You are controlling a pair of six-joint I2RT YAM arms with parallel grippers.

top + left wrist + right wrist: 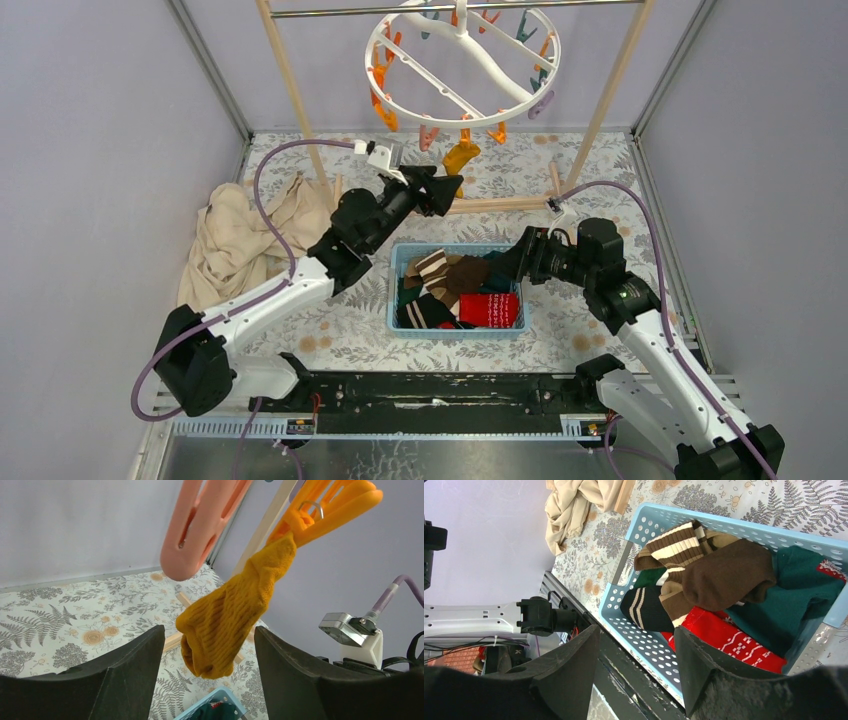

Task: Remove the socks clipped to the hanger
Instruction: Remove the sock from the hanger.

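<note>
**Bracketing the mustard sock beneath the hanger**

Viewing from above, we see a fern-and-flower printed desk (pixel 600 330) carrying a wooden rack (pixel 290 80), from whose top bar the round white hanger (pixel 372 48) hangs tilted, its orange and teal clips dangling around the rim. A crumpled beige cloth (pixel 240 240) lies at the desk's left side, against the rack's foot. Near the middle we find a perforated blue basket (pixel 392 290) holding a heap of socks (pixel 460 290): brown, brown-and-cream striped, black with white stripes, teal, and red patterned.

We see the left tool (pixel 445 188) raised just below the hanger's near rim, its fingers spread wide. In its wrist view, the mustard sock (pixel 230 610) droops between the two fingers (pixel 130 670) with a gap on either side. The right tool (pixel 636 630) hovers at the basket's right end, fingers likewise spread and gripping nothing, with the heaped socks in view beyond them.

An orange clip (pixel 330 505) pinches the mustard sock's top edge. Beside it hangs a pink clip (pixel 200 525), carrying nothing.
</note>
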